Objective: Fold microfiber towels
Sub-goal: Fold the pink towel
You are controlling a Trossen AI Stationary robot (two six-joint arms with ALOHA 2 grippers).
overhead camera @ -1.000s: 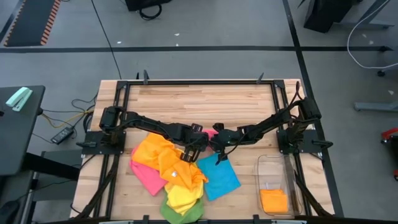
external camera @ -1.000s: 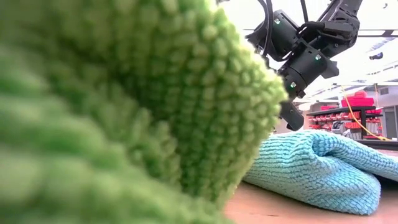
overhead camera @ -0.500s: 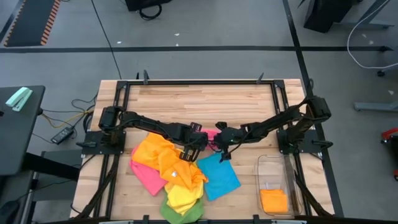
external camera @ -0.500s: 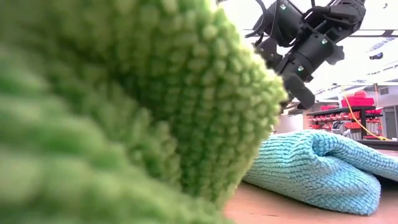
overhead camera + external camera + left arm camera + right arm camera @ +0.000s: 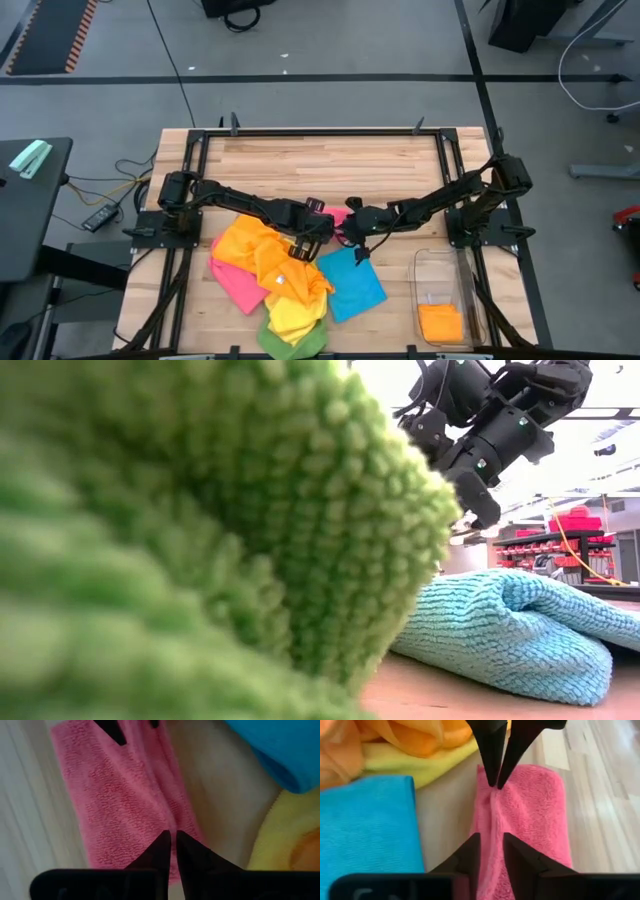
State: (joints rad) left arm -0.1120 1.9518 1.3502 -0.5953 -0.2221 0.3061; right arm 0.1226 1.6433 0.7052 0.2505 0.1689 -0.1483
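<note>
Left gripper (image 5: 172,837) nearly closed, tips pinching a ridge of the small folded pink towel (image 5: 120,805) mid-table. Right gripper (image 5: 491,842) slightly parted, straddling the same ridge opposite. Blue towel (image 5: 350,282) and orange-yellow heap (image 5: 265,265) just beside.

Both claws are loosening on the small pink towel (image 5: 520,815): the right claw (image 5: 490,851) is spreading its fingers and lifting higher above the table, while the left claw (image 5: 170,851) is parting slightly.
</note>
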